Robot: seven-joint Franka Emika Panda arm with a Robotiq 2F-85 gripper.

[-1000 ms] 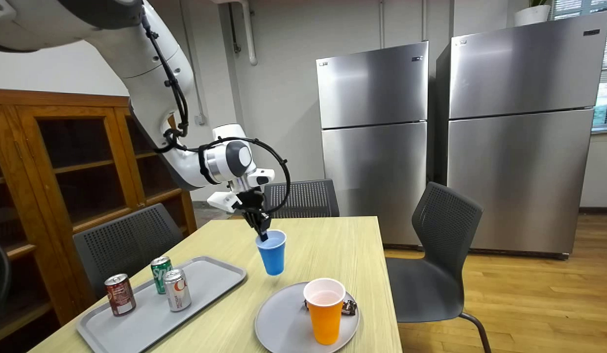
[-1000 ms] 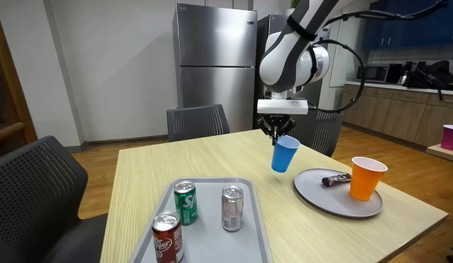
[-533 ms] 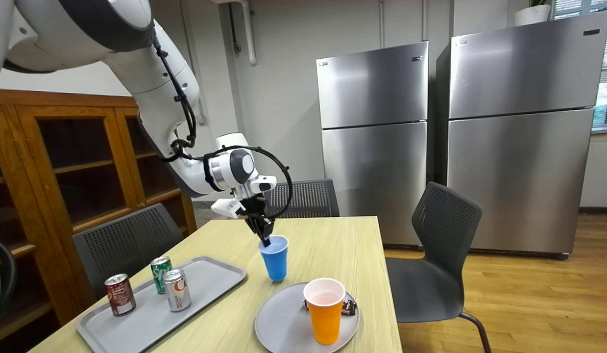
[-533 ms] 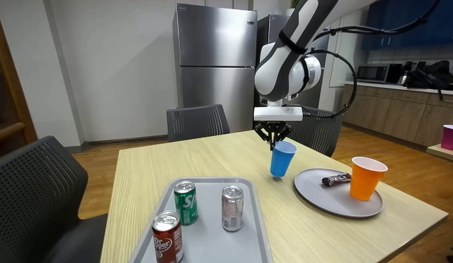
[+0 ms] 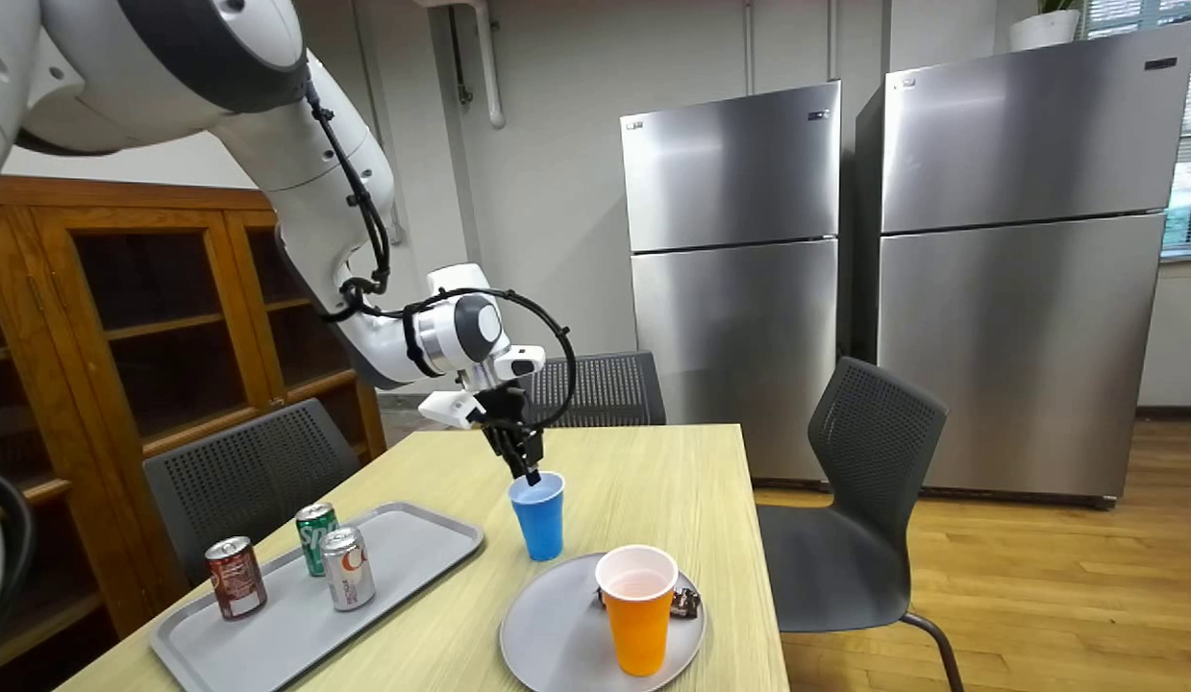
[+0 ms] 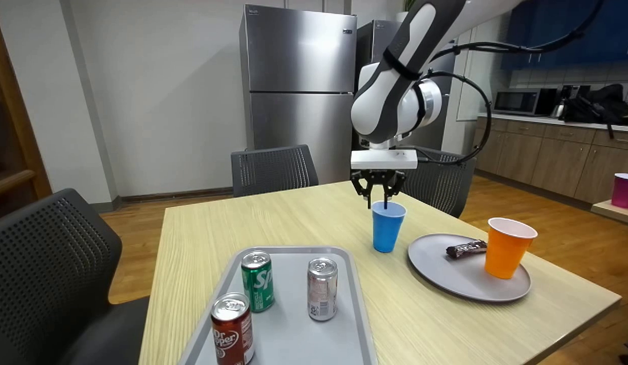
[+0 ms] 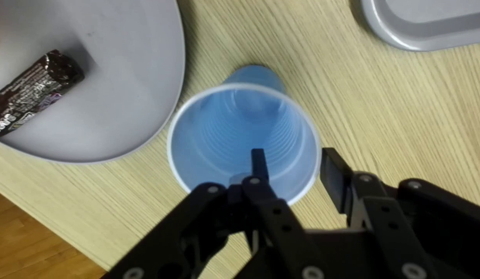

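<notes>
A: Which labels can you read?
B: In an exterior view, the nearest, a dark red can (image 6: 233,329), says "Dr Pepper"; beyond it, a silver can (image 6: 322,290) shows a barcode and a green can (image 6: 258,282) "Sp".
A: And the blue cup (image 6: 388,230)?
B: Farther back, standing on the table (image 6: 278,218) under the gripper (image 6: 377,206), whose parted fingers (image 7: 259,166) grip nothing: one inside the cup, its mate just outside.

Three cans (image 6: 258,283) stand on a gray tray (image 6: 298,339); an orange cup (image 6: 507,249) and a wrapped bar (image 6: 466,249) share a plate (image 6: 445,274).
</notes>
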